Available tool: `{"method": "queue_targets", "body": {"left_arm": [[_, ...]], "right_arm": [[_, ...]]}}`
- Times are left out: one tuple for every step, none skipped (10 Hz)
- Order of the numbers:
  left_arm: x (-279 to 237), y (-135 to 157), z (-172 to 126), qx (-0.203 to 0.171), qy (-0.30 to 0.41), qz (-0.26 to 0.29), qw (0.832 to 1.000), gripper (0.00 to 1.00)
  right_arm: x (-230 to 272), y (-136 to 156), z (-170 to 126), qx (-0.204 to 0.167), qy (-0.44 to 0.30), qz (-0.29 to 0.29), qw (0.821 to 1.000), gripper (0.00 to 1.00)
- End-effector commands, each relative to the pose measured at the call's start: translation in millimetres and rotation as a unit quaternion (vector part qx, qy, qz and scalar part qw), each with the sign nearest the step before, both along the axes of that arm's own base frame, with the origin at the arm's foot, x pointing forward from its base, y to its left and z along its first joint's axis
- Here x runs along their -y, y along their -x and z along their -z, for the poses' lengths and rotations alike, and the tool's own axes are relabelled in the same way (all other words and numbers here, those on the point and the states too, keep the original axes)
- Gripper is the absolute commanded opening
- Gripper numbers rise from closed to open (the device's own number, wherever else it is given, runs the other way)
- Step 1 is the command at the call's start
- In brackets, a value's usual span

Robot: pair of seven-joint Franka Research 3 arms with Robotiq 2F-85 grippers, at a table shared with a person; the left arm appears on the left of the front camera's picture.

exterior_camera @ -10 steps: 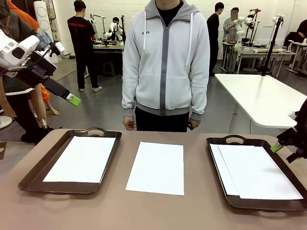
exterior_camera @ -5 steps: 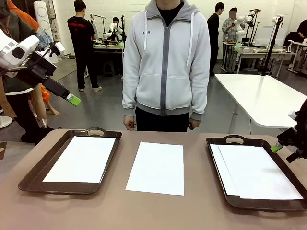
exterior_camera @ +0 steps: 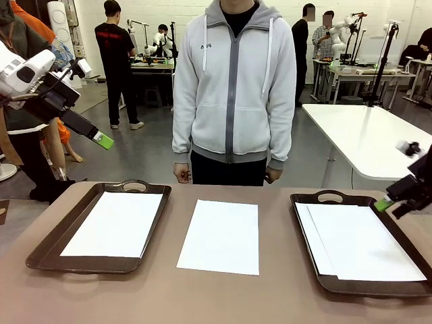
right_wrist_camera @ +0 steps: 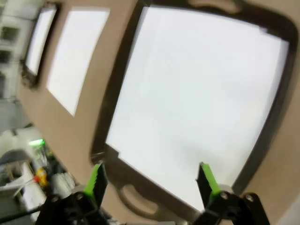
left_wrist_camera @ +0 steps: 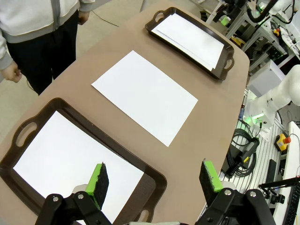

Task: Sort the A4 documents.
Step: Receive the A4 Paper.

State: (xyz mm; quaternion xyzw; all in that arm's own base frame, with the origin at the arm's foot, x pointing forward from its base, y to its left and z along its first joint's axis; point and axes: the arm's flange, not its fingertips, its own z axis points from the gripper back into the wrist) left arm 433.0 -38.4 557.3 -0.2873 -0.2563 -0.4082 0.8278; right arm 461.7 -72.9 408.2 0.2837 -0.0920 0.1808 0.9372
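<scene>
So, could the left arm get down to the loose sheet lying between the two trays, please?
Probably yes: the sheet lies bare on the table, nothing on it, and the left gripper hangs above with open jaws.

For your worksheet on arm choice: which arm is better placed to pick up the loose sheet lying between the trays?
Probably left: its open gripper looks toward the loose sheet; the right gripper hangs over the right tray.

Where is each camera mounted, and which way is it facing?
Front: between the arms, facing the person; left tool raised.
Left wrist: above the left dark brown tray, looking down past its open green pads.
Right wrist: blurred, above the right dark brown tray.
Shared: the loose white A4 paper sheet between the trays.
</scene>
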Motion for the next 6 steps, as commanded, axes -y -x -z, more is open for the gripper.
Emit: {"method": "queue_targets", "body": {"left_arm": [[1, 0, -1, 0.000, -0.001, -0.001, 1.000, 1.00], [1, 0, -1, 0.000, -0.001, -0.001, 1.000, 1.00], [1, 0, -1, 0.000, -0.001, -0.001, 1.000, 1.00], [1, 0, -1, 0.000, -0.001, -0.001, 1.000, 1.00], [1, 0, -1, 0.000, -0.001, -0.001, 1.000, 1.00], [1, 0, -1, 0.000, -0.001, -0.001, 1.000, 1.00]], "right_arm": [[-46, -1, -14, 0.046, 0.003, -0.105, 0.993, 1.00], [-70, -9, -29, 0.065, 0.002, -0.152, 0.986, 1.00], [-97, -17, -52, 0.086, -0.012, -0.206, 0.975, 1.00], [-122, -19, -76, 0.114, -0.018, -0.248, 0.962, 1.00], [-150, -15, -105, 0.157, -0.013, -0.286, 0.945, 1.00], [-165, -13, -123, 0.182, -0.008, -0.295, 0.938, 1.00]]}}
